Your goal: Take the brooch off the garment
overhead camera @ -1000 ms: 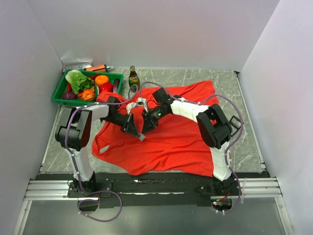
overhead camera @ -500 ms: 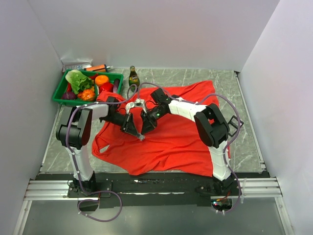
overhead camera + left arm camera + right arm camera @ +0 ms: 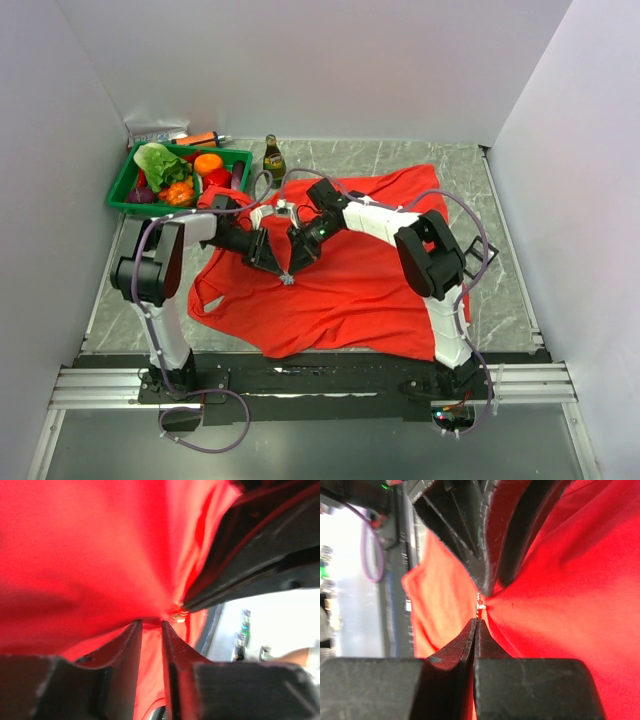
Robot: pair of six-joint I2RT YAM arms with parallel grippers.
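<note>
The red garment (image 3: pixel 350 290) lies spread across the table. Both grippers meet over its left-centre. My left gripper (image 3: pixel 282 271) is opening at a pinch of the fabric, which is drawn up to a point at its tips (image 3: pixel 151 622). The brooch (image 3: pixel 480 606) is a tiny silvery pin right beside that pinch; it also shows in the left wrist view (image 3: pixel 178 614) and as a speck in the top view (image 3: pixel 288 280). My right gripper (image 3: pixel 477 621) is shut, with its tips on the brooch's end. It also shows in the top view (image 3: pixel 293 268).
A green basket (image 3: pixel 122 196) of vegetables stands at the back left, with a dark bottle (image 3: pixel 273 157) next to it and an orange tube (image 3: pixel 200 138) behind. A dark gridded piece (image 3: pixel 483 250) lies at the garment's right edge. Walls close in on three sides.
Both grippers have barely moved, staying at the brooch. The right arm's elbow has swung a little left. The left gripper has begun to open, and the right one has shut.
</note>
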